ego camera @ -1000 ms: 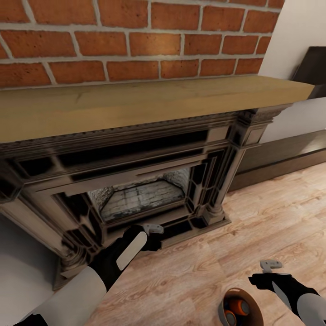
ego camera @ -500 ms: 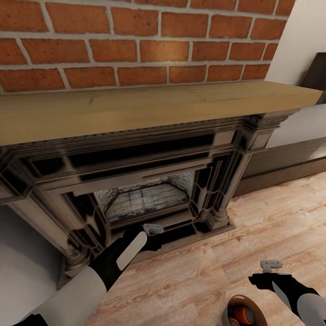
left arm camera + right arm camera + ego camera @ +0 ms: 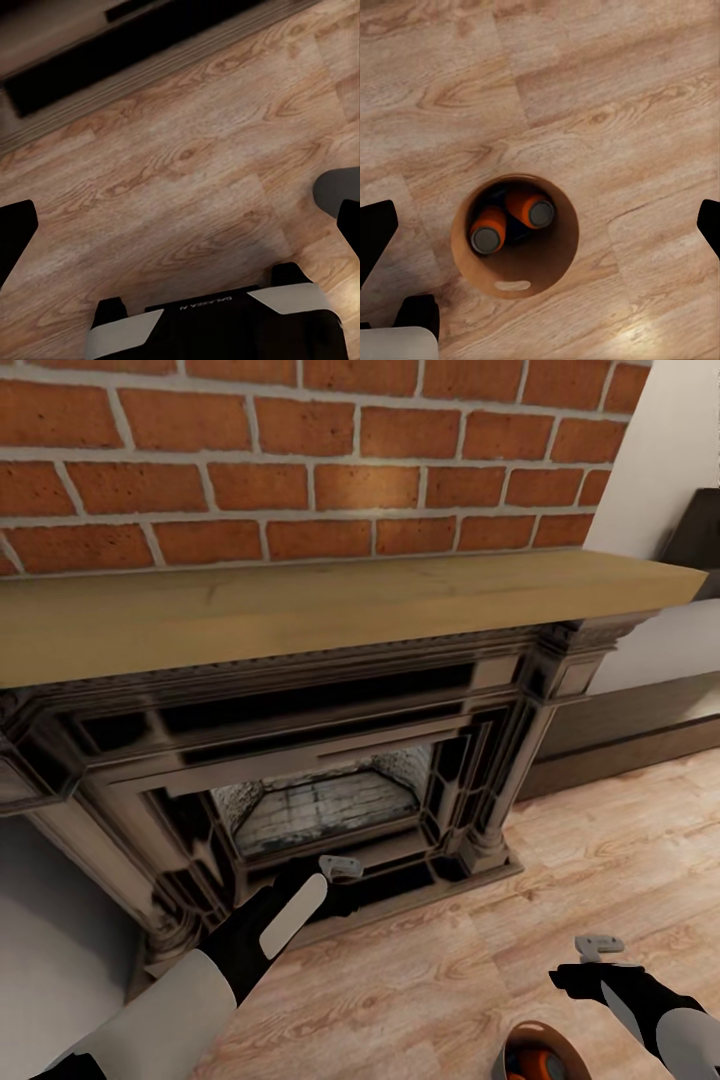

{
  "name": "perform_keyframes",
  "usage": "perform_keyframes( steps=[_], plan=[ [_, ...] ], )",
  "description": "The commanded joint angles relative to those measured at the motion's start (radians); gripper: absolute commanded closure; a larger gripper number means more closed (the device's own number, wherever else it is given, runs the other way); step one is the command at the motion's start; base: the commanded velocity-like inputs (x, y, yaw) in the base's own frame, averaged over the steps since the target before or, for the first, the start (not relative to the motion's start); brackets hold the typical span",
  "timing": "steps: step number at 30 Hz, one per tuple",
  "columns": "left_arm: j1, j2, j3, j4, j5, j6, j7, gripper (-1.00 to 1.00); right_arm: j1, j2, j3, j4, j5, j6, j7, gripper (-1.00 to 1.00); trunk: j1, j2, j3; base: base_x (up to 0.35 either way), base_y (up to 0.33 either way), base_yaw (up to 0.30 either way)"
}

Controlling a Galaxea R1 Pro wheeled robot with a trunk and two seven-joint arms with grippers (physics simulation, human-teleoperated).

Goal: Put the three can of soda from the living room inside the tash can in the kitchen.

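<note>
Trash can (image 3: 514, 255) holding two orange cans (image 3: 510, 219) stands on bare wood floor (image 3: 607, 67) below the released, empty right tool (image 3: 540, 225).

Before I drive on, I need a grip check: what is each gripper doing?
Left gripper: open, empty, over the wood floor.
Right gripper: open, empty, above the bin holding two orange cans.
</note>
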Motion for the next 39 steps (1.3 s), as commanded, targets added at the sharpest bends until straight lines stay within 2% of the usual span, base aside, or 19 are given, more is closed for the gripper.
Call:
perform_keyframes(
  steps=[1,31,39],
  plan=[
    [0.0,0.0,0.0,0.0,0.0,0.0,0.0,-1.0,0.0,0.0,-0.001,0.0,0.0,0.0,0.0,-1.0,0.0,0.0,0.002,0.0,0.0,0.002],
    [0.0,-0.005,-0.015,0.002,-0.001,-0.001,0.0,-1.0,0.0,0.007,-0.005,0.0,0.001,-0.05,-0.005,-1.0,0.0,0.0,0.049,0.0,0.0,0.0],
    [0.0,-0.01,-0.016,0.052,0.001,-0.015,-0.012,-1.0,0.0,0.005,-0.024,0.002,0.001,-0.05,-0.005,-1.0,0.0,0.0,0.062,0.0,0.0,0.0]
  ],
)
